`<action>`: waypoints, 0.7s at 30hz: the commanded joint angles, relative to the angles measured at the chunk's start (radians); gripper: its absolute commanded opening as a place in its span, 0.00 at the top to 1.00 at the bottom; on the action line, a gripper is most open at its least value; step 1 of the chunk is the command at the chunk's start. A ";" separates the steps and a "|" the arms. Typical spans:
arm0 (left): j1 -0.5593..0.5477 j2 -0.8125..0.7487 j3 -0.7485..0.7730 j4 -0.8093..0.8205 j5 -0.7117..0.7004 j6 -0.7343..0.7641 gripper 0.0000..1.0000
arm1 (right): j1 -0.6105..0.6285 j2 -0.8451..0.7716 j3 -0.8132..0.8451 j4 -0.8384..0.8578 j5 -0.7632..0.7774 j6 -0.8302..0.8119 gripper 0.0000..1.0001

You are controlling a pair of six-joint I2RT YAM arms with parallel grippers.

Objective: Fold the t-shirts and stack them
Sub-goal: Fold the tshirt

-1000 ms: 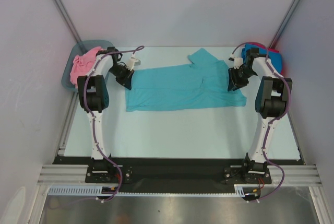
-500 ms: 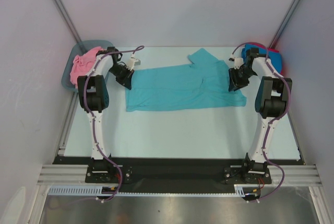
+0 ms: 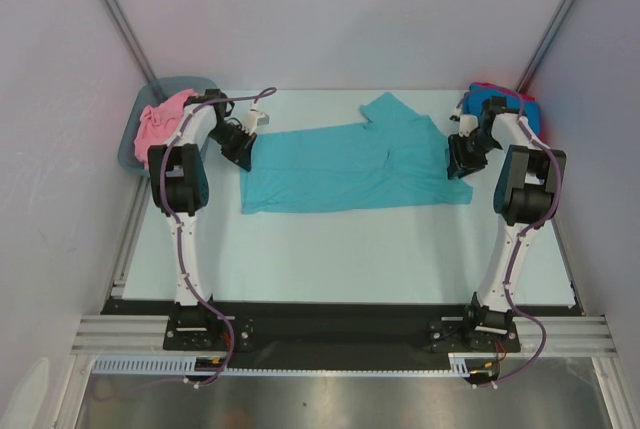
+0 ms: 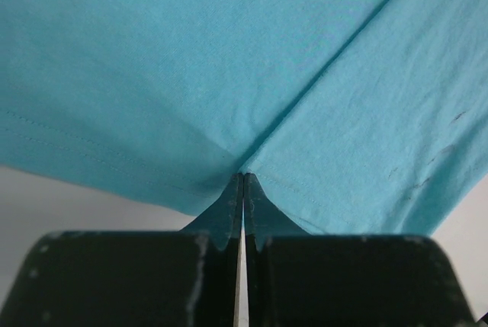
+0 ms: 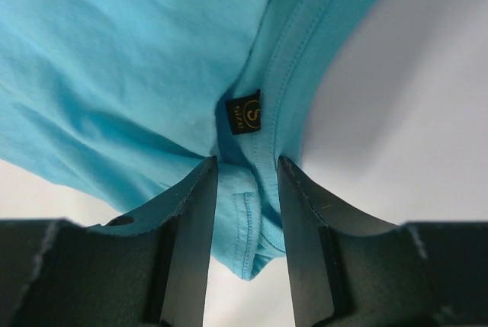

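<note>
A teal t-shirt (image 3: 350, 164) lies partly folded across the middle of the table. My left gripper (image 3: 243, 156) is shut on its left edge, and the pinched cloth (image 4: 229, 52) fans out from the closed tips (image 4: 242, 174). My right gripper (image 3: 458, 161) is at the shirt's right edge. Its jaws (image 5: 248, 163) are open, with the collar and its black size label (image 5: 246, 112) lying loose between the fingers (image 5: 191, 213). A pink t-shirt (image 3: 155, 124) is heaped at the far left. A bright blue t-shirt (image 3: 492, 104) and a red one (image 3: 532, 111) lie at the far right.
The pink shirt sits in a grey-blue plastic tub (image 3: 185, 84) in the far left corner. Side walls close in the table left and right. A black strip (image 3: 330, 324) with the arm bases runs along the near edge.
My right gripper has shifted a little to the right along the shirt's right edge. The left gripper and the shirt have stayed put.
</note>
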 commanded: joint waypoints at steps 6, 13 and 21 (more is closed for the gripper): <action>-0.005 -0.113 -0.005 0.005 0.001 0.000 1.00 | -0.017 0.005 -0.025 0.027 0.016 -0.008 0.57; -0.005 -0.113 -0.014 0.000 0.004 0.000 1.00 | -0.034 0.011 -0.033 0.033 0.009 -0.010 0.66; -0.005 -0.119 -0.023 0.002 -0.007 0.003 1.00 | -0.072 0.029 -0.033 0.036 -0.002 -0.008 0.78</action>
